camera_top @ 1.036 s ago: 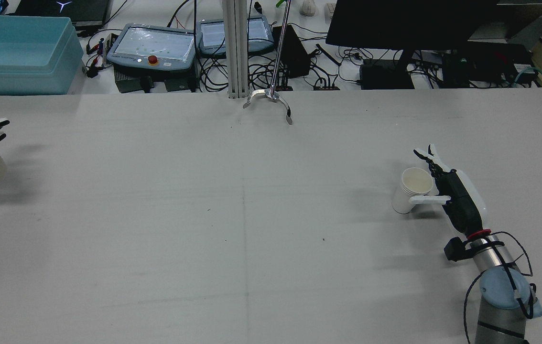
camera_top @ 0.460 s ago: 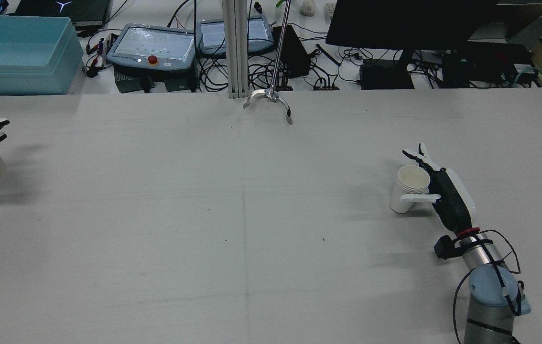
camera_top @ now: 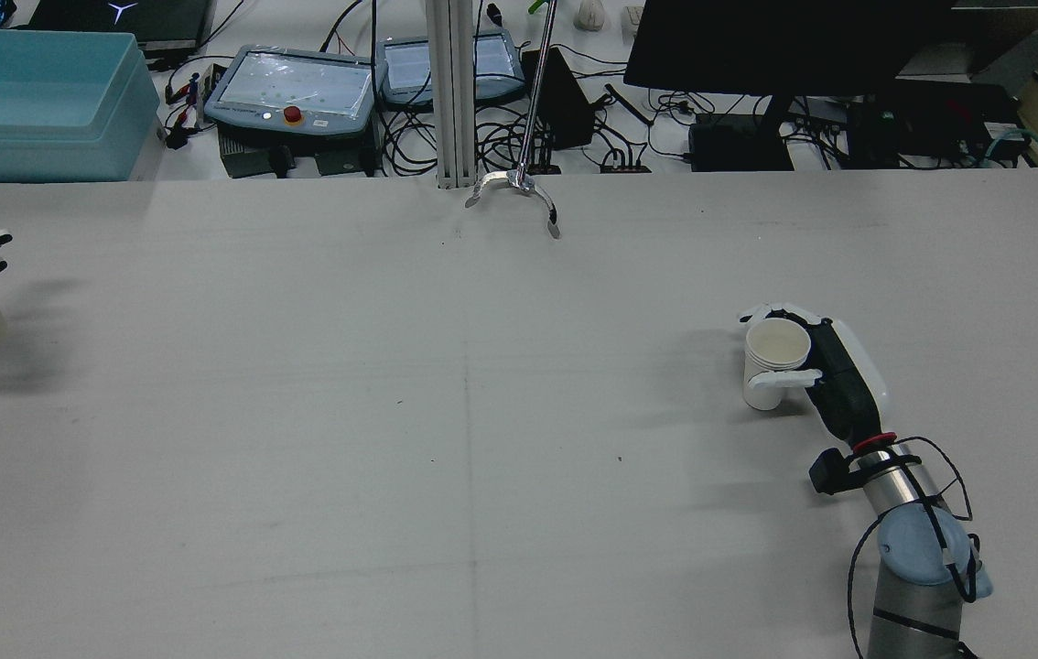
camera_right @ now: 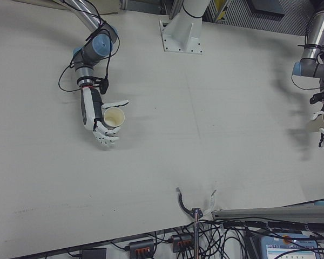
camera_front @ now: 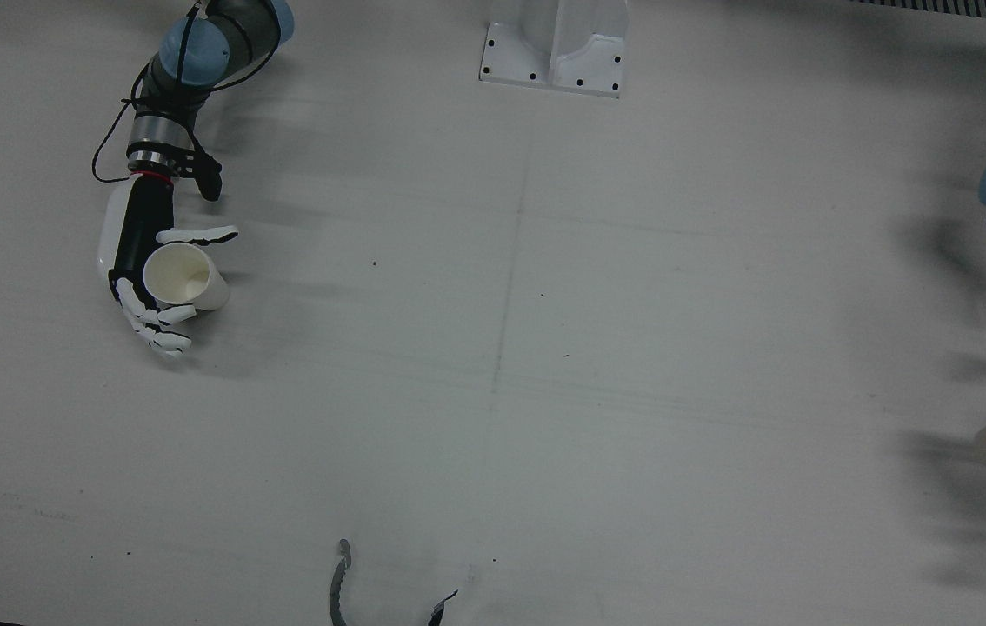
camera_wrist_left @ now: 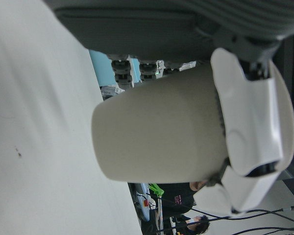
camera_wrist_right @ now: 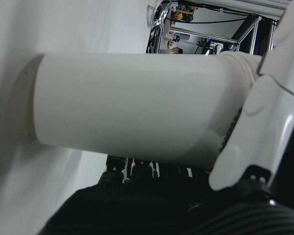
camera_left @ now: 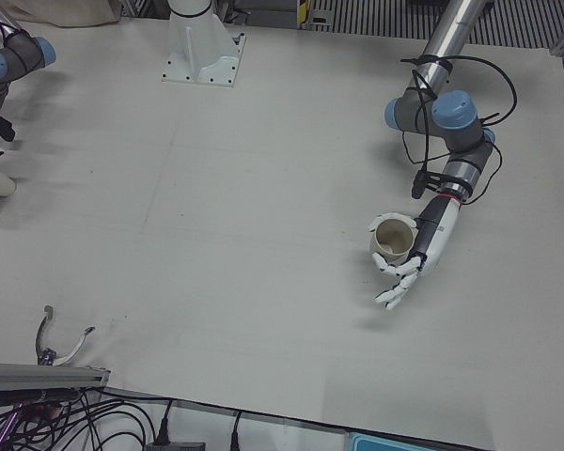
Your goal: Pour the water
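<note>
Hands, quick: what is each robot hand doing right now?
Left hand: shut on the beige cup, held off the table.
Right hand: shut on the white paper cup.

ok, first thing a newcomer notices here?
Two dexterous hands far apart on a wide pale table, each wrapped around a cup. The right hand holds a white paper cup; the left hand at the opposite edge holds a beige cup. Then the cable clutter beyond the table.
</note>
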